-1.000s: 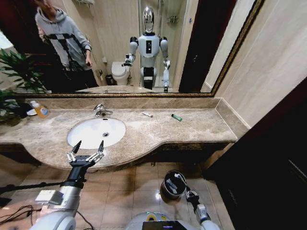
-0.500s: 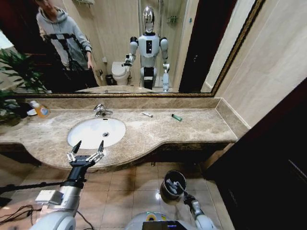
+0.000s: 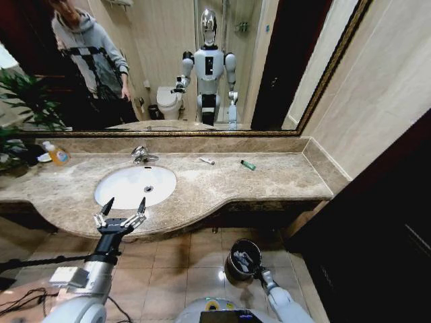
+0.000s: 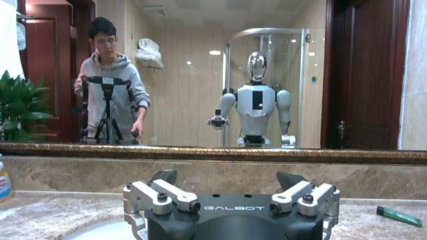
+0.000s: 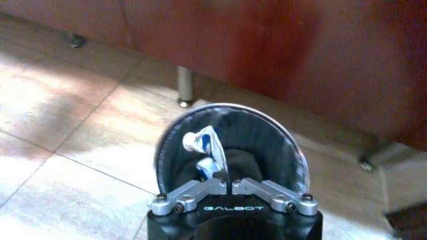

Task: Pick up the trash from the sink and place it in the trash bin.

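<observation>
Now right gripper (image 5: 230, 184) clenched at the trash bin (image 5: 280, 145) rim; 2 white tubes (image 5: 203, 142) inside. Left gripper (image 3: 123, 206) spread wide at sink (image 3: 111, 192) front edge. Green tube (image 3: 248, 165) and white stick (image 3: 206, 161) on countertop (image 3: 283, 178).

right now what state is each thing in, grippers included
left gripper: open, empty, at the counter's front edge by the sink
right gripper: shut on a white tube, at the bin's rim
bin: upright on the floor, tubes down inside it
sink: no trash seen inside
green tube: lying on the counter
stick: lying on the counter
</observation>
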